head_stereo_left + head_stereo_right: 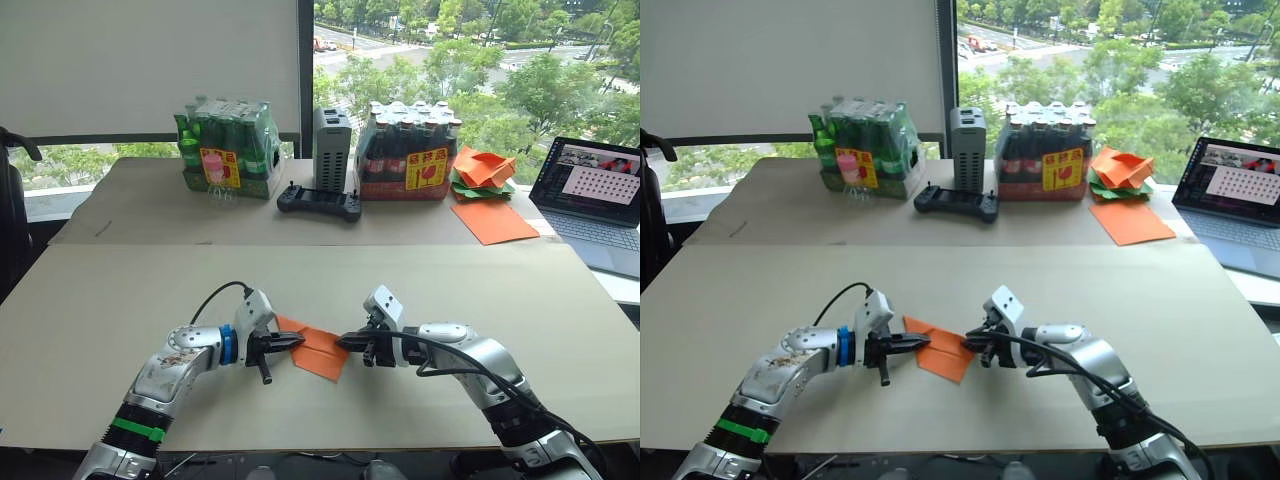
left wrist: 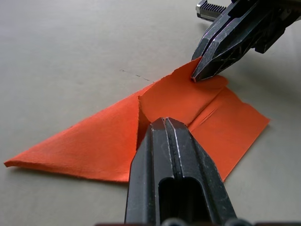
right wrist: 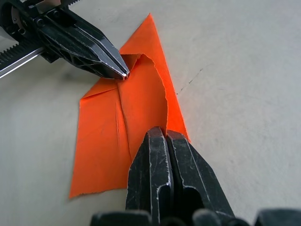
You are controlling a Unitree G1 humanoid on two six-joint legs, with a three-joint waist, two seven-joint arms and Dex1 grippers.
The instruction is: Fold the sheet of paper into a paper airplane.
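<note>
Paper, thin and orange, lies on the near tan table (image 1: 120,300) as a creased, pointed wedge: the sheet of paper (image 1: 318,348); part of its folded flap is hidden behind the fingers pinching it. The left gripper (image 2: 162,123) is closed on one flap edge; the right gripper (image 3: 164,134) is clamped on the opposite edge; both black, ridged, tapered.

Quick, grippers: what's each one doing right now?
Left gripper: shut on the sheet of paper.
Right gripper: shut on the same sheet's opposite edge.
</note>
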